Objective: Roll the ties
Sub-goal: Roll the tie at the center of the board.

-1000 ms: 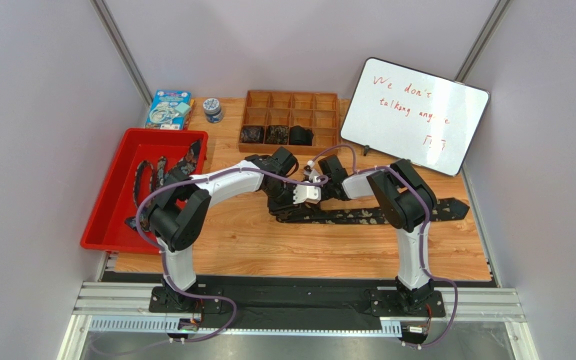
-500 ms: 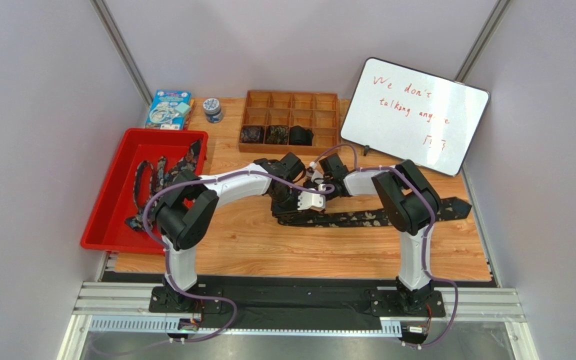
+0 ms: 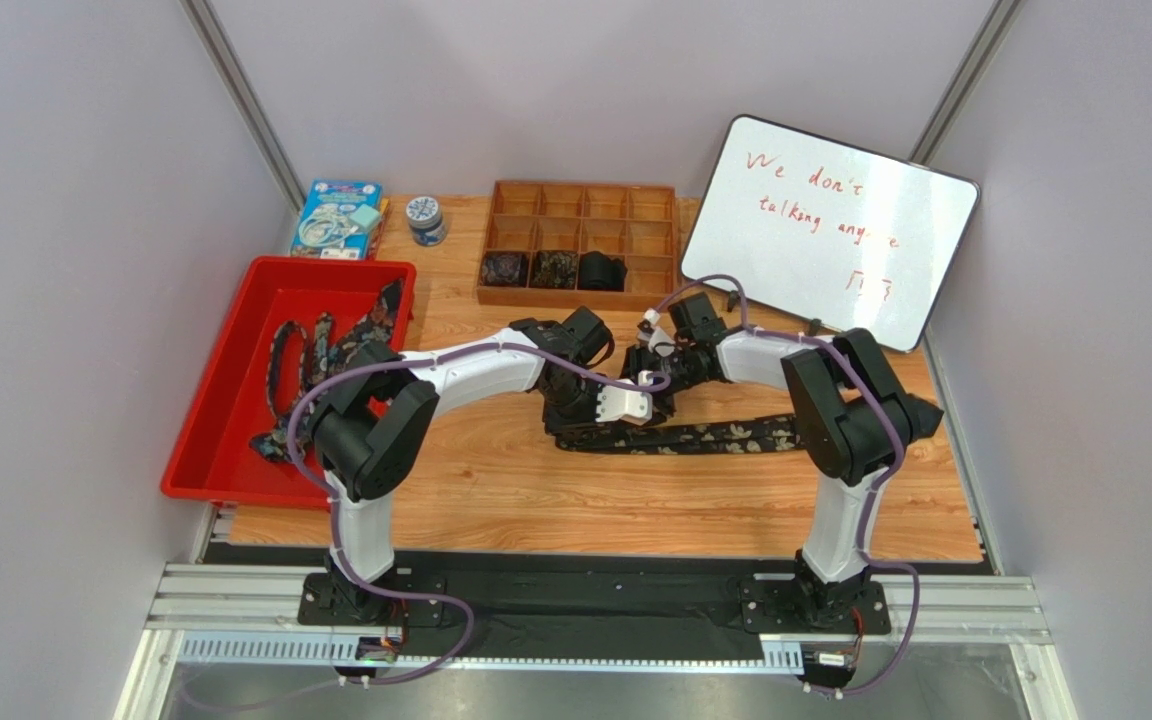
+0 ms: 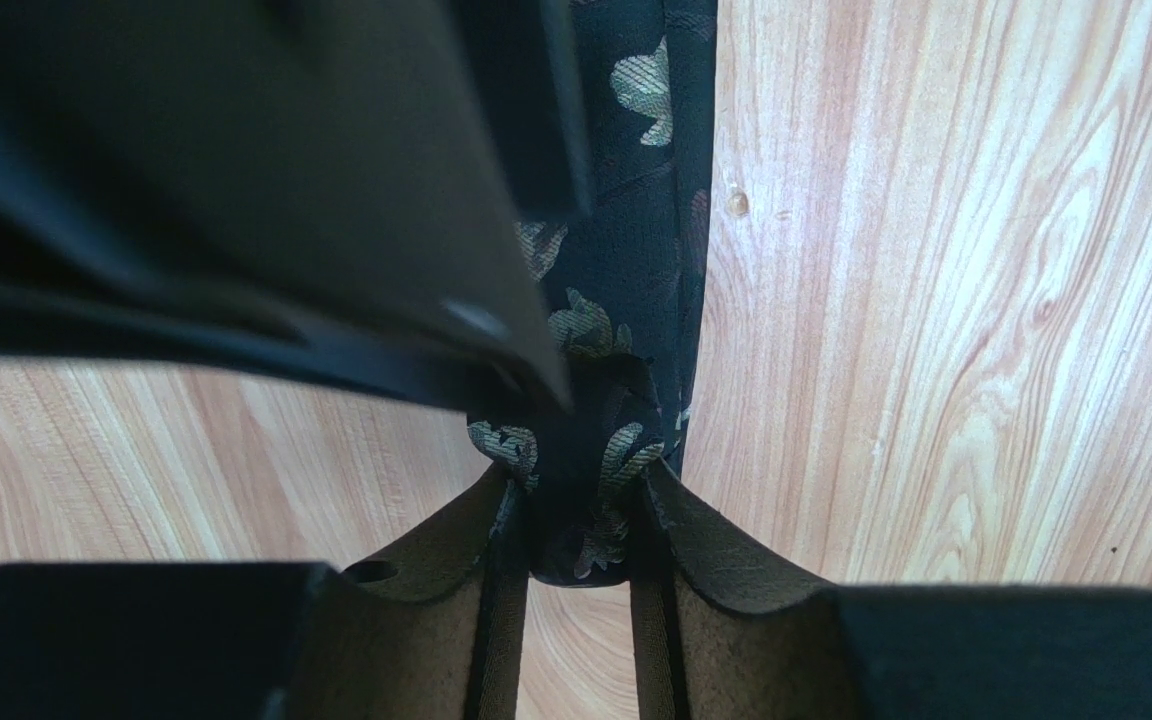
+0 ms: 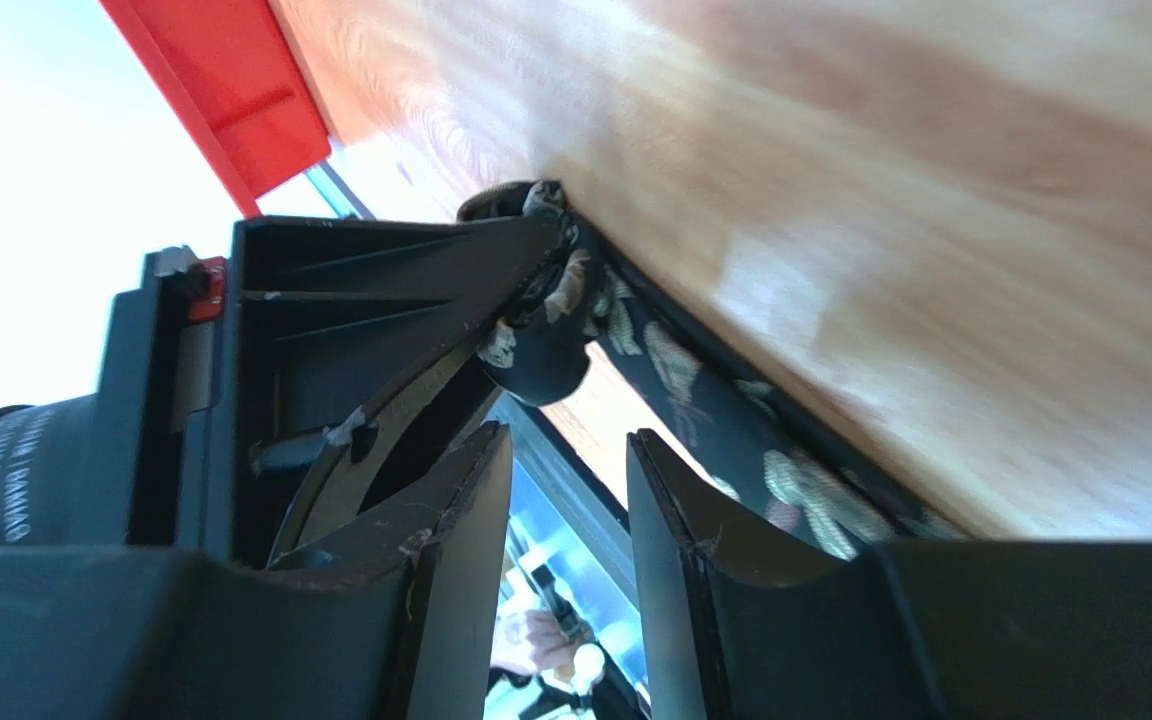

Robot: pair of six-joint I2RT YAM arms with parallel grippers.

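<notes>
One tie (image 3: 702,438) lies flat across the wooden table, dark with pale floral speckles. Its left end is wound into a small coil (image 4: 585,518). My left gripper (image 4: 575,518) is shut on that coil, and the flat strip (image 4: 642,225) runs away from its fingers. In the right wrist view the coil (image 5: 545,338) sits between the left gripper's fingers (image 5: 387,345). My right gripper (image 5: 567,450) is open and holds nothing, just short of the coil. From above, the left gripper (image 3: 597,402) and the right gripper (image 3: 642,368) meet at the tie's left end.
A red tray (image 3: 207,450) at the left holds more loose ties (image 3: 304,353). A wooden compartment box (image 3: 582,203) at the back has three rolled coils (image 3: 552,270). A whiteboard (image 3: 830,225) leans at the back right. A blue box (image 3: 339,218) and a small jar (image 3: 425,219) stand at the back left.
My right gripper has opened and drawn back from the coil toward the back right. My left gripper has closed further on the coil and shifted slightly right.
</notes>
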